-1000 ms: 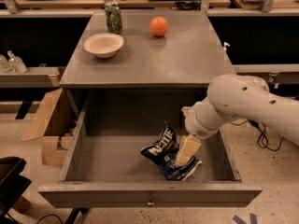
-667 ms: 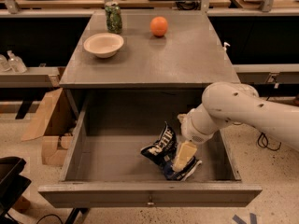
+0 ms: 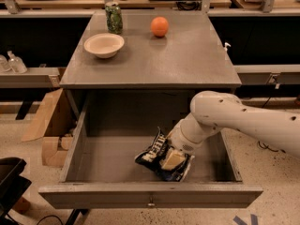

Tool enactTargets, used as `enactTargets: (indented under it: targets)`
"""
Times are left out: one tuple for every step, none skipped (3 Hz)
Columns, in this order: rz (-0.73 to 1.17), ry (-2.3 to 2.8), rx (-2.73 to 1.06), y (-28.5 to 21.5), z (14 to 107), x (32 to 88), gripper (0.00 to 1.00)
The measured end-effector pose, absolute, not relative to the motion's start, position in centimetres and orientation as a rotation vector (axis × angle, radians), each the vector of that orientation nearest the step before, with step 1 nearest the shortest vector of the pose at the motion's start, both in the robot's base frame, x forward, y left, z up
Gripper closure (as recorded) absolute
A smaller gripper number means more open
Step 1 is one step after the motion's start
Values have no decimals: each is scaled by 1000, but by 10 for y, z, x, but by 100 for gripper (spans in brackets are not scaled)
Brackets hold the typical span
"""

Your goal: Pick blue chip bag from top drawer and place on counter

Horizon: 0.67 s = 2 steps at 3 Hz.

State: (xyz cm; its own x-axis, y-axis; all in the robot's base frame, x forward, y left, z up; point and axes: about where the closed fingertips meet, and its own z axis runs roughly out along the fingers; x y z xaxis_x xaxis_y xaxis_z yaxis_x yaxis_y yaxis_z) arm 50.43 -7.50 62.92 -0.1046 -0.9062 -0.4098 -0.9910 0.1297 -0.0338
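The top drawer [image 3: 117, 193] is pulled wide open below the counter [image 3: 159, 60]. The blue chip bag [image 3: 151, 154], crinkled navy with white lettering, lies on the drawer floor near the front, right of centre. My gripper [image 3: 172, 160] reaches down into the drawer from the right on the white arm [image 3: 234, 118]. Its cream tip rests on the right part of the bag and covers some of it. The bag is on the drawer floor, not lifted.
On the counter stand a cream bowl [image 3: 104, 45], a green patterned can [image 3: 113, 18] and an orange [image 3: 159, 26], the bowl and can toward the back left, the orange at the back near the centre. A cardboard box [image 3: 47, 125] sits on the floor left of the drawer. A black object [image 3: 9, 182] is at lower left.
My gripper has moved left and down inside the drawer, from beside the bag's right edge onto the bag. The bag has shifted slightly left.
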Motion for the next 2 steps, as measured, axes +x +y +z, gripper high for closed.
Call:
enactTargets:
  targets:
    - [386, 2059, -1856, -62, 634, 502, 65]
    - [298, 1962, -1869, -58, 687, 511, 95]
